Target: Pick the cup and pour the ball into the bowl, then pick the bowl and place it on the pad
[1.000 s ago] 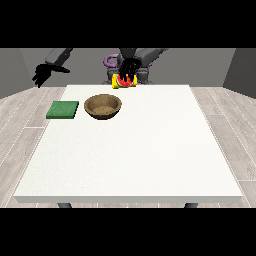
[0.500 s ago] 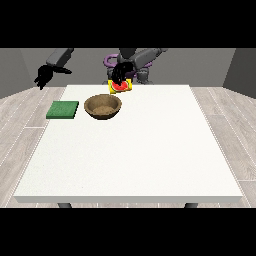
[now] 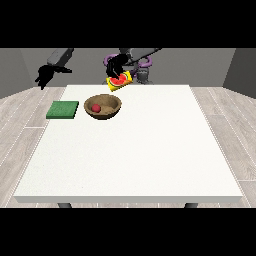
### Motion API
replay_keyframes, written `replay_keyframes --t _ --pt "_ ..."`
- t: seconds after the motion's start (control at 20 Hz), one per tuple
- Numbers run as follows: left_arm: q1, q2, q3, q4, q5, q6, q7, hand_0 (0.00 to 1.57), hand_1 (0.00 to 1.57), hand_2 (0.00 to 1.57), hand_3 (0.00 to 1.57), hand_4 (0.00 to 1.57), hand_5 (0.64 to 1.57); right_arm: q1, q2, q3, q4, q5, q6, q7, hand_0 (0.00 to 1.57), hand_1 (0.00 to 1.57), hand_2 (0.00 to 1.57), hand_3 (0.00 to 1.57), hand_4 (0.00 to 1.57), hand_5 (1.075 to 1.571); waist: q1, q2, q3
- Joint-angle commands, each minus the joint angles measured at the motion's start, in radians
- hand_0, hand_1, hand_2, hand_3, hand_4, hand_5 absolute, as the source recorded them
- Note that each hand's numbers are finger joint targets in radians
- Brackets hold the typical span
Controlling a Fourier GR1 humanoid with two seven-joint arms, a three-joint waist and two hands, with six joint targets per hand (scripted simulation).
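Note:
A yellow cup with a red melon slice pictured on its side is held tipped over above the far rim of the brown bowl [image 3: 111, 107]. The black hand nearer the view's right [image 3: 114, 66] is curled round the cup from above. A red ball [image 3: 96, 108] lies inside the bowl at its left. The green pad [image 3: 63, 109] lies flat on the white table [image 3: 150, 150], left of the bowl. The hand at the view's left [image 3: 44, 75] hangs in the air beyond the table's far left corner, fingers pointing down, holding nothing.
The robot's body [image 3: 142, 67] stands behind the table's far edge. Grey plank floor [image 3: 20, 120] surrounds the table. The bowl and pad sit in the far left quarter of the tabletop.
The cup has been carried left over the bowl and tipped further. The red ball now lies in the bowl. The hand at the view's left has barely moved.

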Motion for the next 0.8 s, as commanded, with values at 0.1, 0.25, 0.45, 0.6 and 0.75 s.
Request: replay_keyframes --t 0.1,0.25,0.45,0.6,0.75 --pt "-0.071 -0.012 0.019 -0.064 -0.055 -0.133 -0.043 1.54 1.54 1.57 1.57 1.21 1.462 0.036 0.008 -0.009 0.033 0.004 -0.012 -0.068 0.0 0.0 0.0 0.2 0.0 1.518 0.028 0.007 0.0" --pt "-0.029 -0.012 0.053 -0.05 -0.1 -0.102 -0.071 1.5 1.5 1.57 1.57 1.21 1.457 0.011 -0.029 -0.012 0.02 -0.016 0.015 0.009 0.0 0.0 0.0 0.26 0.0 1.528 0.018 -0.008 -0.0006" --pt "0.063 -0.012 0.131 -0.127 0.033 -0.012 -0.06 1.35 1.35 1.57 1.57 1.19 1.456 -0.005 0.015 -0.001 0.035 -0.034 0.032 0.084 0.0 0.0 0.0 0.0 0.46 1.557 0.059 -0.014 -0.0021" --pt "0.077 0.038 0.303 -0.216 0.155 0.128 -0.064 0.15 0.15 1.57 1.57 1.0 1.545 0.014 -0.003 -0.03 0.042 -0.047 0.01 0.063 0.0 0.0 0.0 0.0 0.47 1.558 0.14 0.013 -0.0045" --pt "0.113 0.069 0.413 -0.269 0.275 0.185 -0.111 0.4 0.4 1.57 1.57 1.0 1.57 -0.004 -0.006 -0.05 0.043 -0.058 -0.04 0.081 0.0 0.0 0.0 0.0 0.47 1.558 0.204 0.024 -0.0046"
